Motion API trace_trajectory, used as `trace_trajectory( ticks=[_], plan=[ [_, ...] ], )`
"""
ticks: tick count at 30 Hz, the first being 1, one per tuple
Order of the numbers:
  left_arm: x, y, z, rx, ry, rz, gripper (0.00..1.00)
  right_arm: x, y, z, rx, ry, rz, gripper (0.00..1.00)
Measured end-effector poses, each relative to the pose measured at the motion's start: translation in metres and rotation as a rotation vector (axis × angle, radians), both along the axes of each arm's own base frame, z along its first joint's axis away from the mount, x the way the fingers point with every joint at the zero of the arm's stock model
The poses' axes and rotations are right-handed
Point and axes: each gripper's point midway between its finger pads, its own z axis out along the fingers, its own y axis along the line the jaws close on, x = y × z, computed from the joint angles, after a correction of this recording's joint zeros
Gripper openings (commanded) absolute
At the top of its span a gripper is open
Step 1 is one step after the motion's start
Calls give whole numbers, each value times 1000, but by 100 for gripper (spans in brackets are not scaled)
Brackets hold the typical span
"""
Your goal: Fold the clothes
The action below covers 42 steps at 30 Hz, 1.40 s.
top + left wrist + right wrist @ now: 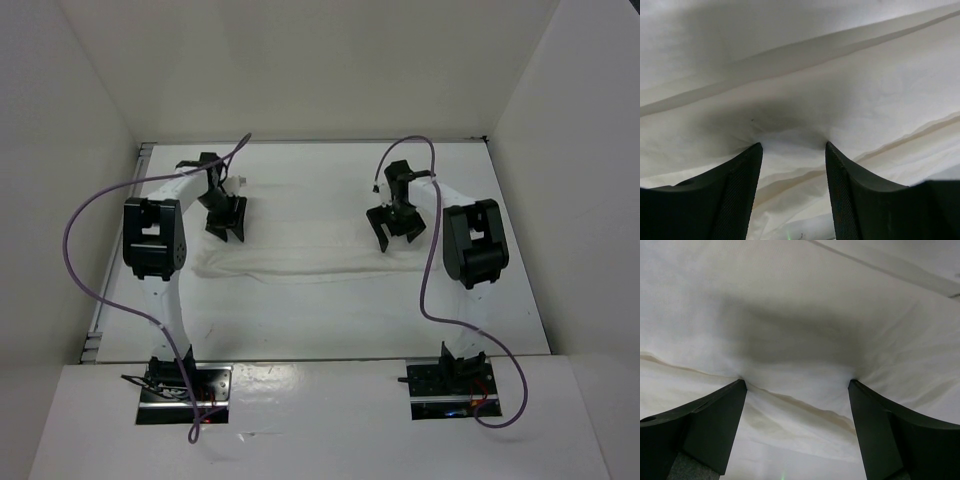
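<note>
The clothes (300,250) are one white garment, spread as a wide wrinkled band across the middle of the white table. My left gripper (227,226) stands on its left end, fingers apart. In the left wrist view the left gripper (792,145) is open, both tips pressing dimples into the clothes (850,85), with a soft fold lying between them. My right gripper (396,232) is on the right end. The right wrist view shows the right gripper (797,382) open wide, tips resting on the clothes (790,310) over a creased edge. Nothing is pinched.
White walls (90,110) close in the table on the left, back and right. A metal rail (100,320) runs along the table's left edge. Purple cables (75,225) loop off both arms. The arm bases (185,385) sit at the near edge.
</note>
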Motion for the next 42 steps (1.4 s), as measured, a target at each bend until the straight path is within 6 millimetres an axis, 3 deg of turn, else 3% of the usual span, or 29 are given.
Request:
trace_trajectory(
  ticks=[6, 11, 16, 18, 21, 24, 28, 32, 38, 42],
  plan=[
    [46, 3, 2, 24, -86, 5, 63, 29, 3, 1, 18, -36, -15, 92],
    [72, 3, 5, 30, -141, 4, 63, 57, -3, 5, 31, -81, -40, 92],
    [75, 1, 10, 27, -166, -8, 80, 69, -12, 15, 25, -116, -21, 93],
    [71, 4, 20, 31, -179, -26, 87, 72, -9, 24, 33, -130, 10, 93],
    [64, 13, 51, 22, -217, -40, 90, 73, 3, 49, 71, -167, 81, 93],
    [60, 31, 91, 6, -292, -40, 90, 72, 38, 75, 117, -221, 201, 88],
    [43, 63, 127, -18, -360, -7, 90, 56, 98, 85, 162, -244, 392, 62],
    [13, 87, 129, -41, -328, 29, 90, 41, 136, 67, 194, -204, 520, 58],
    [-38, 102, 118, -91, -254, 83, 90, 50, 136, 32, 210, -142, 538, 56],
    [-58, 110, 125, -102, -264, 125, 90, 63, 138, 34, 220, -165, 545, 56]
  ],
)
